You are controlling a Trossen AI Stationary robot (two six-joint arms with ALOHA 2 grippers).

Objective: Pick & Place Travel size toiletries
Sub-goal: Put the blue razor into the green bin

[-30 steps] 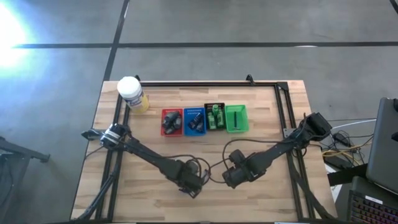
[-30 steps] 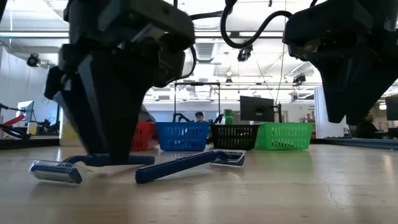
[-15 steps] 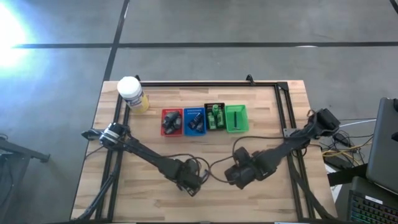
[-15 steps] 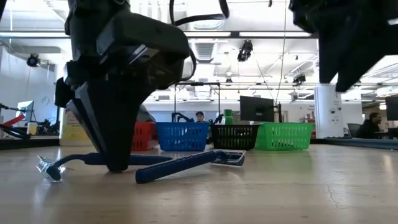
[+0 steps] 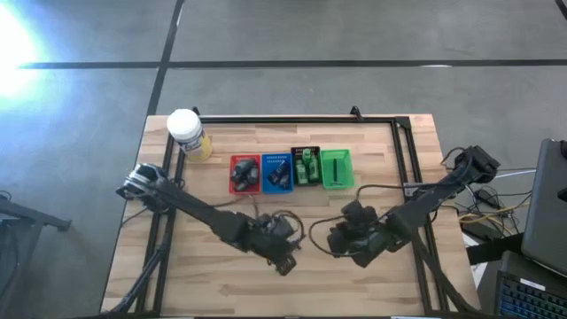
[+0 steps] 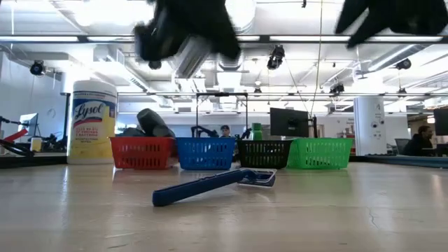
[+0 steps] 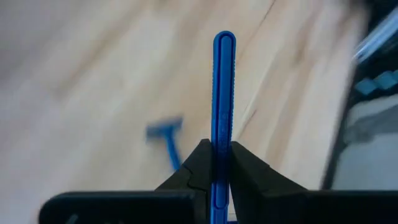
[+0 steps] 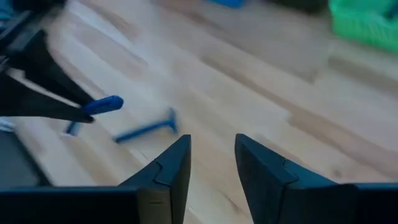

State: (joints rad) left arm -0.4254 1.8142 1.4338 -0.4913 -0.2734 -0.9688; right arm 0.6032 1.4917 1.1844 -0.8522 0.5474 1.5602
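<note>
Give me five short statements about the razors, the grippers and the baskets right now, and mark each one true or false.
1. The left gripper is shut on a blue disposable razor. True.
2. The right gripper holds a razor. False: it is open and empty.
3. A second blue razor lies on the wooden table. True.
4. The white-capped yellow jar stands inside the red basket. False: it stands at the table's corner.
5. The green basket sits between the red and blue baskets. False: it ends the row.
</note>
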